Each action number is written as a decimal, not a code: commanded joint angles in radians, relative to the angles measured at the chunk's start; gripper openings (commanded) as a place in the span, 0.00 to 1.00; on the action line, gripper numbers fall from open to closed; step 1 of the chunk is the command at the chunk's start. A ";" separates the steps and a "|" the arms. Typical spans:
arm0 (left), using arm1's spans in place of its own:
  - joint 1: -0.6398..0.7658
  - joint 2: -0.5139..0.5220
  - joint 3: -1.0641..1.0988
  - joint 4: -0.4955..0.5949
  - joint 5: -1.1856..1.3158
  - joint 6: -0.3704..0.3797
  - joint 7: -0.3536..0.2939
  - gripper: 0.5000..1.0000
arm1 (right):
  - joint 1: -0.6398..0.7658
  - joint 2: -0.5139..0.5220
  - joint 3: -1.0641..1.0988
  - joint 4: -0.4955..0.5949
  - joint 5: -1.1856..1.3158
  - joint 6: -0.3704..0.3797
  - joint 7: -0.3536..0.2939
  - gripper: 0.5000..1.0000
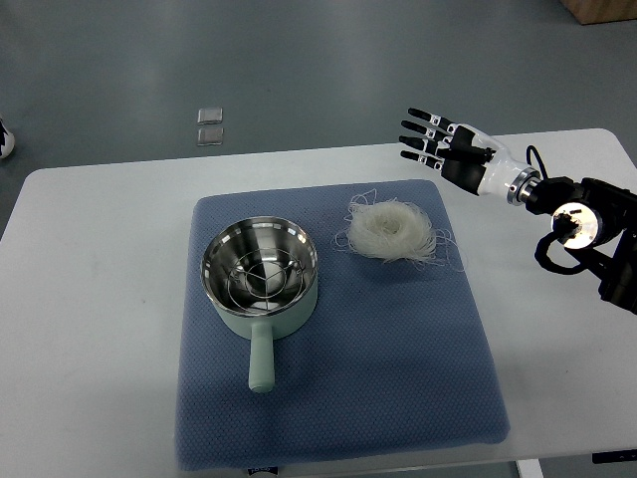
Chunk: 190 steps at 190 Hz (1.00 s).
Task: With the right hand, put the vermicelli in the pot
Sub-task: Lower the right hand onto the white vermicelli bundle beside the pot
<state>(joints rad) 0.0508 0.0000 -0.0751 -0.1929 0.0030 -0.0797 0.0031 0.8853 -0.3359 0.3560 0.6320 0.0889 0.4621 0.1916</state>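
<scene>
A white nest of vermicelli (pixel 390 231) lies on the blue mat (pixel 398 378), right of the pot. The pot (pixel 261 275) is pale green with a shiny steel inside, a wire rack in it, and a handle pointing toward the near edge. My right hand (pixel 430 137) hovers above the table's far edge, up and right of the vermicelli, fingers spread and pointing left, holding nothing. Its black and white arm (pixel 577 221) enters from the right edge. The left arm does not show.
The white table (pixel 90 299) carries the mat. Beyond its far edge is grey floor with two small clear squares (pixel 209 125). A brown box corner (pixel 602 10) sits at the top right.
</scene>
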 commanded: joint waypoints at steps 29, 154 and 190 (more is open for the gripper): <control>0.000 0.000 0.000 0.000 0.000 0.001 0.001 1.00 | 0.001 -0.003 -0.005 0.000 -0.003 -0.002 -0.001 0.85; -0.012 0.000 -0.005 0.004 0.000 0.009 0.000 1.00 | 0.110 -0.006 -0.005 0.012 -0.790 -0.042 0.071 0.85; -0.012 0.000 -0.003 0.004 0.000 0.009 0.000 1.00 | 0.155 -0.003 -0.008 0.052 -1.212 -0.042 0.143 0.85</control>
<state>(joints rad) 0.0383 0.0000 -0.0793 -0.1889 0.0031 -0.0713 0.0031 1.0210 -0.3394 0.3505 0.6507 -0.9033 0.4204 0.2978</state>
